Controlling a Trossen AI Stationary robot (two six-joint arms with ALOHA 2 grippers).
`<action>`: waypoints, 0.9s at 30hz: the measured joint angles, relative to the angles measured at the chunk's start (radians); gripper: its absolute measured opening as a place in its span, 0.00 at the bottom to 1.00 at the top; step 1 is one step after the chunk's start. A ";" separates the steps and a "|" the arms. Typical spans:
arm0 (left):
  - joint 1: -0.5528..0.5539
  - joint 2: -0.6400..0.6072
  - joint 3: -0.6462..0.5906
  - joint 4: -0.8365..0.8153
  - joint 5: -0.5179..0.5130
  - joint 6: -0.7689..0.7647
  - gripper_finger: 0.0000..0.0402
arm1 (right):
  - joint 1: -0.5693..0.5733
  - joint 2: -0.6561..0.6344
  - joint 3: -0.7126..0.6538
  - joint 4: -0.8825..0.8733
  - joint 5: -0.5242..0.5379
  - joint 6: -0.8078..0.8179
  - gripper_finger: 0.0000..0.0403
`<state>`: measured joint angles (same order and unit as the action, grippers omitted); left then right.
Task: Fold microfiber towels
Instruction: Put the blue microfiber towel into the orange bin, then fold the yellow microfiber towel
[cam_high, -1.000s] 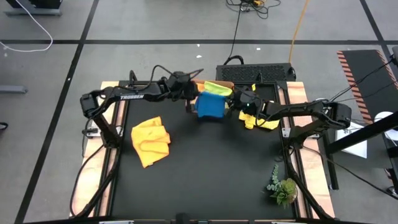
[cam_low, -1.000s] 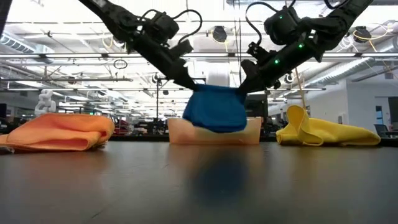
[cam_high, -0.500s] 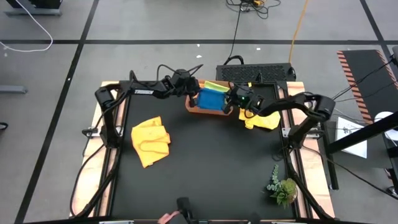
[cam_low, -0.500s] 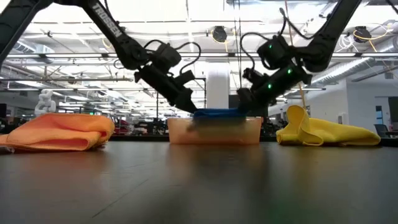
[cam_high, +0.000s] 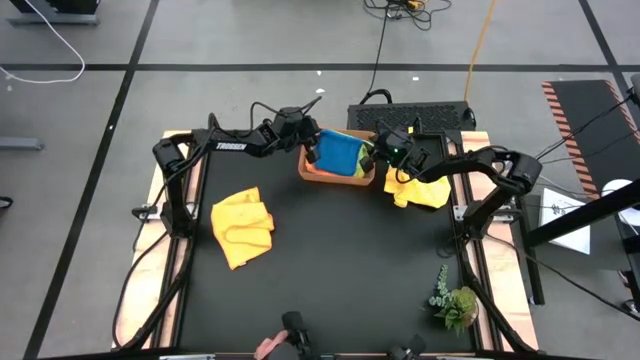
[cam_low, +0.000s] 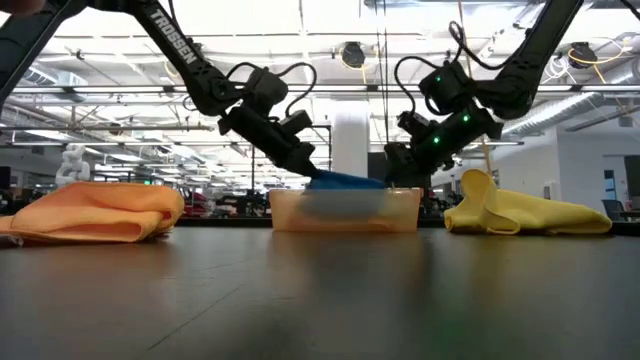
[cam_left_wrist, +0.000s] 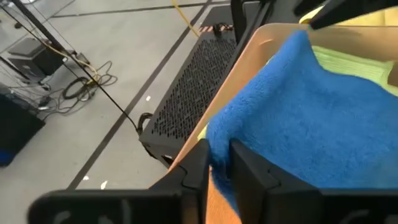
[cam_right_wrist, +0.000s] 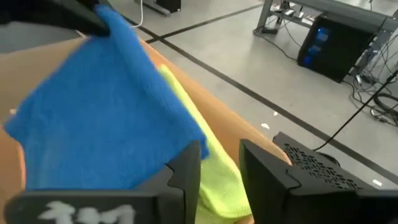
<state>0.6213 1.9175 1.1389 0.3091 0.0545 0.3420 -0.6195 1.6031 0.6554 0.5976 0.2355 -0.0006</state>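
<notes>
Between the earlier pictures and this moment we had lowered the folded blue towel (cam_high: 340, 153) from the air, where both our arms held it hanging over the table, down into the terracotta tray (cam_high: 322, 175) at the far edge. It lay on top of the lime green towel (cam_left_wrist: 348, 60) already stacked there, which we took to mean this cloth was finished and only the letting go was left.

Going left to right: the orange towel (cam_high: 242, 226) lay crumpled on the left of the table, not yet folded. Our left gripper (cam_high: 309, 150) was at the left edge of the tray; in its wrist view its fingers stood a little apart with the corner of the blue towel still between them, so we judged it was loosening and had not cleared the cloth. Whether the pads still pinched it we could not tell. Our right gripper (cam_high: 376, 157) was at the right edge of the tray; in its wrist view its fingers showed a clear gap, the blue towel's edge touching the inside of one finger and nothing seemingly clamped. We read that one as released.

Just beside the tray on the right, a yellow towel (cam_high: 418, 190) lay in a loose heap, partly under the right arm. The plant sprig (cam_high: 455, 301) stood well apart at the near right corner.

We judged the next cloth would be the orange or the yellow one, both still unfolded.
</notes>
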 joint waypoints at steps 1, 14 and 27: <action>0.000 0.000 0.000 -0.002 0.010 0.000 0.19 | 0.001 -0.011 0.000 -0.005 0.000 0.000 0.26; 0.007 -0.131 0.000 -0.147 -0.083 -0.073 0.60 | 0.047 -0.298 0.001 -0.259 -0.004 -0.007 0.33; -0.155 -0.503 0.000 -0.300 0.113 -0.120 0.52 | 0.180 -0.627 0.002 -0.882 -0.005 0.135 0.33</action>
<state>0.4659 1.4148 1.1393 0.0093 0.1673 0.2221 -0.4391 0.9756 0.6571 -0.2845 0.2302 0.1340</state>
